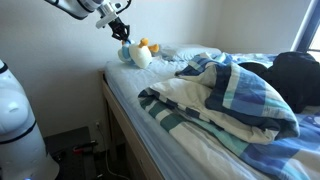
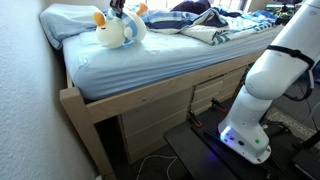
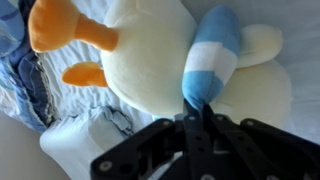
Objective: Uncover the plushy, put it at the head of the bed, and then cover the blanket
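The plushy [image 1: 142, 54] is a small white toy with orange parts, at the head of the bed [image 1: 175, 150] beside the wall. It also shows in an exterior view as the plushy [image 2: 113, 31] on the bed's near corner [image 2: 150, 65]. My gripper [image 3: 201, 106] is shut on the tip of its blue-and-white striped part [image 3: 213, 60], with the white body of the plushy [image 3: 150, 50] just beyond. In both exterior views the gripper [image 1: 122, 36] [image 2: 118, 9] hangs right above the toy. The striped blanket [image 1: 235, 98] [image 2: 213, 31] lies bunched further down the bed, off the toy.
A light blue pillow [image 1: 195, 52] [image 2: 68, 20] lies by the plushy at the head end. A black fabric bundle [image 1: 296, 76] sits beyond the blanket. The wall runs close along the bed's head. The robot's white base [image 2: 268, 75] stands beside the wooden bed frame [image 2: 150, 115].
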{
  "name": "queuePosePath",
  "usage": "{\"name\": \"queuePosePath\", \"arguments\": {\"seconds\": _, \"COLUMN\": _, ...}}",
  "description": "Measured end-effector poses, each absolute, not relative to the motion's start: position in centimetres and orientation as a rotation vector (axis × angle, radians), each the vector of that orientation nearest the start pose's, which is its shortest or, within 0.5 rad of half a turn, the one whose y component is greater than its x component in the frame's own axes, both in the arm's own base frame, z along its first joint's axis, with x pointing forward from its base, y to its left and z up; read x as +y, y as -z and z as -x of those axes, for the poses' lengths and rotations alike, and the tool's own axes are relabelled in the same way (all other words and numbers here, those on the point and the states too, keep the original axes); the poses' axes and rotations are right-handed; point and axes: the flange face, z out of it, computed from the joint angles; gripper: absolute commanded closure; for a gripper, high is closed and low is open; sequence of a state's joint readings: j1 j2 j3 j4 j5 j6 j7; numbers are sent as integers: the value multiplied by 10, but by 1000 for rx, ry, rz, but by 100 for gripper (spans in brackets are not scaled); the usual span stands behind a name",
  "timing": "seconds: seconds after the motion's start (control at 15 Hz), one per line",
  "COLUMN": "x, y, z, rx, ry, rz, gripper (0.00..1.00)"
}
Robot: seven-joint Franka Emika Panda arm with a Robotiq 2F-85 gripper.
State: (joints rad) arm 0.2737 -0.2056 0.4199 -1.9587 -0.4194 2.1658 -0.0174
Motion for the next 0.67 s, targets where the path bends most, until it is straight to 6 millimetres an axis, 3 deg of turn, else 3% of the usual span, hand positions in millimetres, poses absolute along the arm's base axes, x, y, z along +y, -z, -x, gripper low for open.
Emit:
{"name": "queuePosePath", "arguments": {"seconds": 0.27, "x": 387, "y": -603, "z": -413, "rx": -1515, "ry": 886, "rz": 2931, "gripper": 98}}
{"name": "queuePosePath", "arguments": {"seconds": 0.67, "x": 432, "y": -633, "z": -416, "rx": -1574, "ry": 945, "rz": 2840, "gripper": 98}}
